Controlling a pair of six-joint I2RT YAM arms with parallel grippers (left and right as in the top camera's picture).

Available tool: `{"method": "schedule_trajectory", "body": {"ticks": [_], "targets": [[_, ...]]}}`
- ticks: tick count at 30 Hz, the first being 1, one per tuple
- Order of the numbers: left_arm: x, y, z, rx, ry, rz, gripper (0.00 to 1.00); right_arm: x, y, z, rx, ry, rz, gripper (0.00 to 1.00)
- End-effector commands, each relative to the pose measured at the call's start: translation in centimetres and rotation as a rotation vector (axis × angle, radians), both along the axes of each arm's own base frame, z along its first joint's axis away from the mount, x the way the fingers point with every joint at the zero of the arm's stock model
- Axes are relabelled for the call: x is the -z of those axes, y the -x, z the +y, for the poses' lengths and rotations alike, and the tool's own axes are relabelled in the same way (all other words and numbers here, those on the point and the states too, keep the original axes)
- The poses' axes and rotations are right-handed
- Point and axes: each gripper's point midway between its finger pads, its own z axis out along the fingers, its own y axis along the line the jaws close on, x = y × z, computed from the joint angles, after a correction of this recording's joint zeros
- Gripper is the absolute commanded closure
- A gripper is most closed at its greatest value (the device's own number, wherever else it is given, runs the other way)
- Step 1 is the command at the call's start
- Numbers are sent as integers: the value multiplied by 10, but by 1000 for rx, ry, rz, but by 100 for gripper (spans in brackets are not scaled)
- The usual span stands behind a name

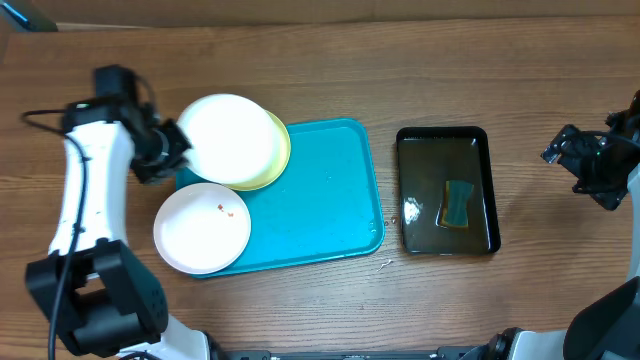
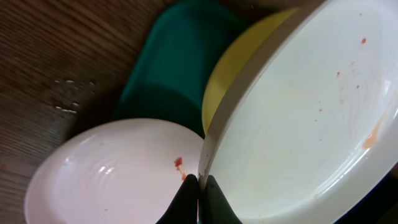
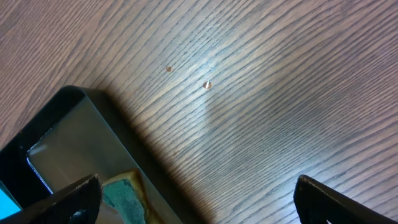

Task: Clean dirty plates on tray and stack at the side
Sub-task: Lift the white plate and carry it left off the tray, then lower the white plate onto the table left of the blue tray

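Observation:
The turquoise tray (image 1: pixel 310 190) lies at the table's middle. A white plate (image 1: pixel 228 138) is held in the air over a pale yellow-green plate (image 1: pixel 277 160) at the tray's far left corner. My left gripper (image 1: pixel 180 143) is shut on the white plate's left rim; the left wrist view shows its fingers (image 2: pixel 199 184) pinching the rim of that plate (image 2: pixel 298 118), which has small red smears, with the yellow-green plate (image 2: pixel 239 68) behind it. A second white plate (image 1: pixel 201 228) with a red smear lies on the tray's near left corner, also in the left wrist view (image 2: pixel 112 174). My right gripper (image 1: pixel 585 165) is open and empty at the far right.
A glossy black tray (image 1: pixel 447 190) holding liquid and a teal-and-yellow sponge (image 1: pixel 457 204) stands right of the turquoise tray; its corner (image 3: pixel 62 143) and the sponge (image 3: pixel 121 196) show in the right wrist view. Bare wood table lies around.

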Motion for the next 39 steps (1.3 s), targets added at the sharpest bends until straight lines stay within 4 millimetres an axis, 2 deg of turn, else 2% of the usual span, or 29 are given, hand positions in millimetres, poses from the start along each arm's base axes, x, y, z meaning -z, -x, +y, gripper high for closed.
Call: {"method": "schedule_trajectory", "body": {"ticks": [1, 4, 7, 13, 15, 18, 26, 30, 34, 39], "targets": [[-33, -6, 25, -64, 87, -120, 96, -8, -4, -4, 7, 19, -22, 0], [-39, -1, 47, -141, 168, -160, 96, -8, -4, -4, 7, 19, -22, 0], [-41, 11, 80, -239, 177, -174, 96, -8, -4, -4, 7, 19, -22, 0], [-36, 40, 143, -410, 98, -168, 96, -8, -4, -4, 7, 19, -22, 0], [-33, 50, 160, -480, 47, -139, 96, -8, -4, -4, 7, 19, -22, 0], [-29, 58, 175, -531, -25, -107, 96, -8, -4, -4, 7, 19, -22, 0], [-13, 66, 194, -588, -198, -37, 96, -8, -4, -4, 7, 19, -22, 0], [4, 64, 188, -569, -211, -16, 96, -8, -4, -4, 7, 19, -22, 0], [30, 63, 178, -542, -219, 2, 96, -8, -4, -4, 7, 19, -22, 0], [52, 60, 179, -537, -250, -25, 96, -8, -4, -4, 7, 19, -22, 0]]}}
